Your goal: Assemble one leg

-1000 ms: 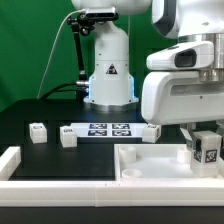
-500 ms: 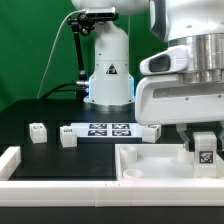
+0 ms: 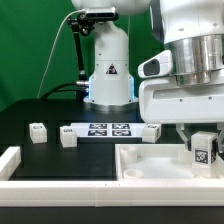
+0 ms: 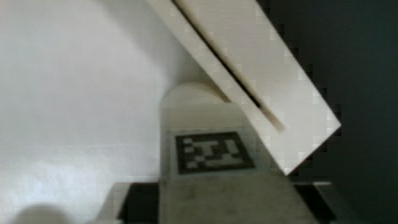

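Observation:
My gripper (image 3: 204, 138) is shut on a leg (image 3: 205, 150), a small white post with a black-and-white tag on its face. It holds the leg upright over the right end of the large white panel with a raised rim (image 3: 150, 158). In the wrist view the leg (image 4: 217, 130) fills the middle, its far end against the panel's rim (image 4: 249, 60). The gripper (image 4: 222, 203) has a dark finger (image 4: 139, 200) on each side of the leg. Whether the leg touches the panel floor is hidden.
Three more legs lie on the black table: two at the exterior view's left (image 3: 38, 131) (image 3: 67, 137) and one by the panel (image 3: 150, 132). The marker board (image 3: 102, 128) lies between them. A white rail (image 3: 10, 160) borders the front left. The robot base (image 3: 108, 70) stands behind.
The arm's wrist body has turned above the panel. The held leg turned about its upright axis and stays at the panel's right end, still in the gripper.

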`<state>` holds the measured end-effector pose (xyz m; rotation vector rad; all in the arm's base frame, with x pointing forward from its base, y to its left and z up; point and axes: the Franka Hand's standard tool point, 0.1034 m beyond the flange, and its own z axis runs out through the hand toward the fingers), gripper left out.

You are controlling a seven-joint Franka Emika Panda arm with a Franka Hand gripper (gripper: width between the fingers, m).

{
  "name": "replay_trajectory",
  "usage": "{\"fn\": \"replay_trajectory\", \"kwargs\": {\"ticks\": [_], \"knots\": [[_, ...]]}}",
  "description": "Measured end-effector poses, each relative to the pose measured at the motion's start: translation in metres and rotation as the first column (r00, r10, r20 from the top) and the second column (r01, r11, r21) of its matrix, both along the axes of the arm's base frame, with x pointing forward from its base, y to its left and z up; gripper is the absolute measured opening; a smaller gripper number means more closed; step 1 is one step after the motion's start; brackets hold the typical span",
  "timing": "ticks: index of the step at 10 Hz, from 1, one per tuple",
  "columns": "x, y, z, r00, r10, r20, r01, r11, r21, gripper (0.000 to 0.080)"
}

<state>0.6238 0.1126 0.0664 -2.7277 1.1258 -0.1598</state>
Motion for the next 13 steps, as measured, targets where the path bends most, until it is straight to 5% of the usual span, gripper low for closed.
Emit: {"fn": "replay_trajectory", "kwargs": {"ticks": [4,5,6,7,8,10,13], "knots": [[-0.002,0.004,0.0,0.958,-0.282,-0.056,0.285,0.958,0.044,0.0298],[-0.002,0.005,0.0,0.94,-0.333,-0.067,0.337,0.94,0.054,0.0371],[-0.002,0.004,0.0,0.96,-0.275,-0.059,0.278,0.959,0.046,0.0371],[-0.001,0.0,0.005,0.985,-0.161,-0.062,0.164,0.986,0.035,0.0566],[0.002,0.001,0.01,0.987,-0.143,-0.071,0.145,0.989,0.037,0.0623],[0.002,0.002,0.01,0.997,0.064,-0.047,-0.064,0.998,-0.001,0.0644],[0.007,0.004,0.016,0.888,0.457,-0.058,-0.46,0.883,-0.091,0.0649]]}}
